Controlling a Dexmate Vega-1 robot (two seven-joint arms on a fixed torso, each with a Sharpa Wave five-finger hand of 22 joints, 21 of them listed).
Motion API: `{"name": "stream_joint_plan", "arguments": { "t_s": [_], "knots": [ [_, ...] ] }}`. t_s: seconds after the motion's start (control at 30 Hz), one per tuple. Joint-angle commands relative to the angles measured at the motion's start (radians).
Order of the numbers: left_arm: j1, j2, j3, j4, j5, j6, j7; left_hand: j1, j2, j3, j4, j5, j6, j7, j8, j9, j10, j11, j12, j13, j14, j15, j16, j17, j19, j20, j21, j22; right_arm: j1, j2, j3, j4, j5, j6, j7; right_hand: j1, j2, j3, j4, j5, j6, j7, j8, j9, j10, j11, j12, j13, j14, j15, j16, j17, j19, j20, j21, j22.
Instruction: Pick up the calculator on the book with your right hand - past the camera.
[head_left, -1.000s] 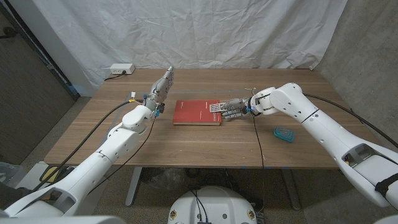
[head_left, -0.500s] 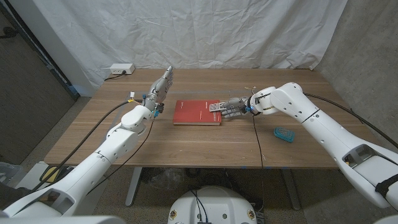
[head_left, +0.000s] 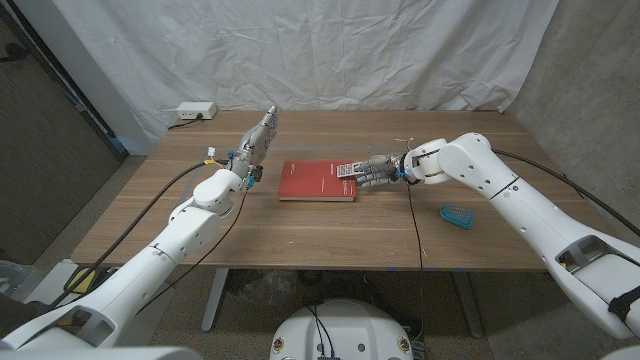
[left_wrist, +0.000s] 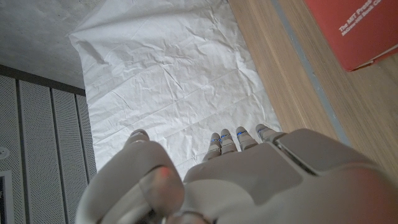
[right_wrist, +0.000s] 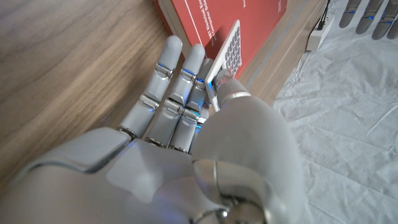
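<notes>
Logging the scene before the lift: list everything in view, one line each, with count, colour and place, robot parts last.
book: one, red, middle of the table.
calculator: one, white with dark keys, on the book's right edge, tilted up in the right hand's pinch.
brush: one, teal, on the table near its right front.
power strip: one, white, far left corner.
table: one, wooden.
backdrop: one, white cloth, behind the table.
left hand: held left of the book, empty.
right hand: pinches the calculator.

Calculator lift under way.
Right hand (head_left: 378, 171) now sits slightly higher over the book (head_left: 317, 181) edge than 1.0 s ago; calculator (head_left: 347, 171) tilts up, pinched at its near end.
</notes>
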Motion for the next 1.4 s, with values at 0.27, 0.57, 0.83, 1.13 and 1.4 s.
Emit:
{"name": "stream_joint_plan", "arguments": {
  "t_s": [0.27, 0.57, 0.83, 1.13, 1.4],
  "knots": [
    [0.001, 0.006, -0.002, -0.006, -0.001, 0.009, -0.001, 0.008, 0.006, -0.008, 0.001, -0.001, 0.000, 0.000, -0.002, 0.002, -0.004, 0.005, 0.001, 0.005, -0.003, 0.009, -0.002, 0.003, -0.026, -0.022, 0.005, 0.005, -0.024, -0.016, 0.022, -0.040, 0.023, 0.029, -0.020, 0.019, 0.004, -0.011, 0.005, -0.003, 0.011, -0.003, 0.002, 0.005, 0.048, -0.040, 0.017, 0.022, 0.026, -0.037, 0.028, 0.023, 0.000, -0.127, 0.029, 0.005],
    [-0.008, 0.011, -0.001, -0.011, 0.000, 0.023, -0.002, 0.009, 0.006, -0.010, 0.001, -0.001, 0.001, 0.000, -0.002, 0.002, -0.005, 0.004, 0.000, 0.005, -0.003, 0.009, -0.002, 0.003, -0.026, -0.021, 0.005, 0.005, -0.021, -0.019, 0.024, -0.041, 0.026, 0.051, -0.017, 0.016, 0.006, -0.015, 0.010, -0.004, 0.018, -0.002, 0.003, 0.006, 0.051, -0.040, 0.020, 0.030, 0.026, -0.036, 0.028, 0.025, -0.002, -0.127, 0.038, 0.006],
    [-0.010, 0.013, -0.001, -0.019, 0.004, 0.030, 0.006, 0.009, 0.007, -0.012, 0.001, -0.001, 0.001, 0.001, -0.002, 0.002, -0.004, 0.004, 0.000, 0.005, -0.003, 0.009, -0.002, 0.003, -0.027, -0.021, 0.005, 0.005, -0.027, -0.029, 0.034, -0.051, 0.032, 0.078, -0.012, 0.014, 0.009, -0.018, 0.014, -0.004, 0.022, -0.004, 0.004, 0.007, 0.055, -0.043, 0.022, 0.036, 0.025, -0.036, 0.027, 0.026, -0.006, -0.127, 0.044, 0.006],
    [-0.012, 0.015, 0.001, -0.032, 0.009, 0.043, 0.015, 0.010, 0.008, -0.014, 0.001, -0.001, 0.001, 0.002, -0.002, 0.002, -0.004, 0.005, 0.001, 0.005, -0.003, 0.009, -0.003, 0.003, -0.026, -0.021, 0.005, 0.005, -0.037, -0.048, 0.046, -0.066, 0.038, 0.104, -0.004, 0.012, 0.012, -0.020, 0.017, -0.004, 0.024, -0.006, 0.004, 0.008, 0.056, -0.044, 0.023, 0.043, 0.032, -0.038, 0.029, 0.027, -0.006, -0.128, 0.054, 0.007],
    [-0.010, 0.013, 0.001, -0.034, 0.007, 0.044, 0.018, 0.011, 0.009, -0.016, 0.001, -0.001, 0.000, 0.000, -0.002, 0.002, -0.004, 0.007, 0.000, 0.006, -0.003, 0.009, -0.002, 0.003, -0.026, -0.022, 0.005, 0.005, -0.049, -0.070, 0.060, -0.099, 0.047, 0.117, -0.008, 0.011, 0.013, -0.022, 0.018, -0.005, 0.025, -0.007, 0.003, 0.009, 0.057, -0.043, 0.023, 0.049, 0.036, -0.039, 0.029, 0.027, -0.006, -0.128, 0.064, 0.007]
  ]
}}
